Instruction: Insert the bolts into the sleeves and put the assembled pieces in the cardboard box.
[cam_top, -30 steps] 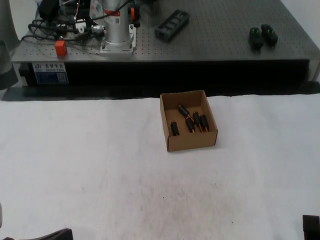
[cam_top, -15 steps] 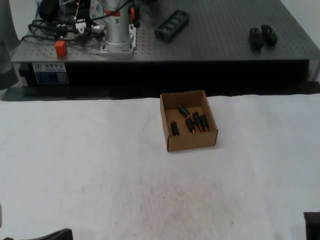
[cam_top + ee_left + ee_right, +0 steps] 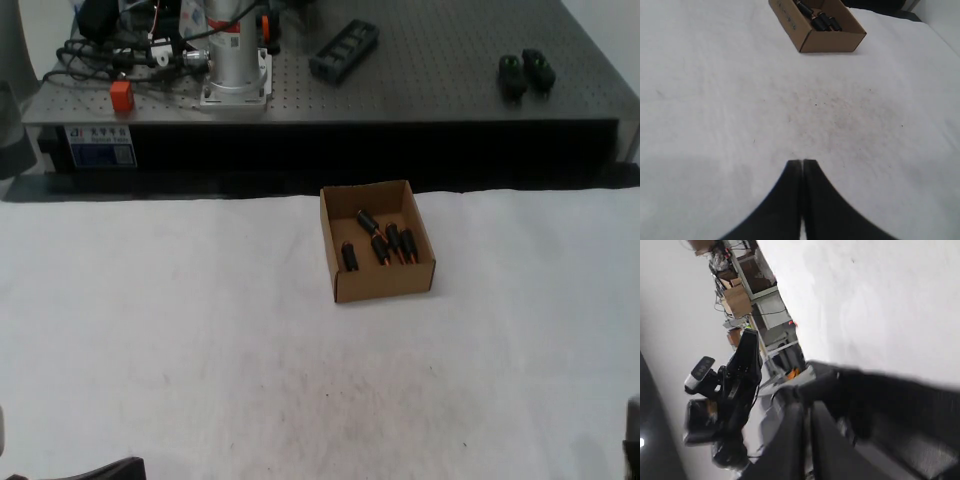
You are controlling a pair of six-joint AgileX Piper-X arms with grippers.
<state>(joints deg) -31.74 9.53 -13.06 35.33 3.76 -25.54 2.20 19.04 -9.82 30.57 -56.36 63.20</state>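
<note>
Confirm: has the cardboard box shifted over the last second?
No. The cardboard box sits at the same spot in the high view, its far wall equally close to the black bench front.

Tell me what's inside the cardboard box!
About five small black assembled pieces with orange ends lie on the floor of the cardboard box. Whatever is under them is hidden.

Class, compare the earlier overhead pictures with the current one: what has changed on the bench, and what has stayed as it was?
The dark arm part at the lower right edge slid further right, almost out of the high view. Nothing was taken hold of or let go. The cardboard box, the assembled pieces in it and the arm part at the lower left edge stayed put.
</note>
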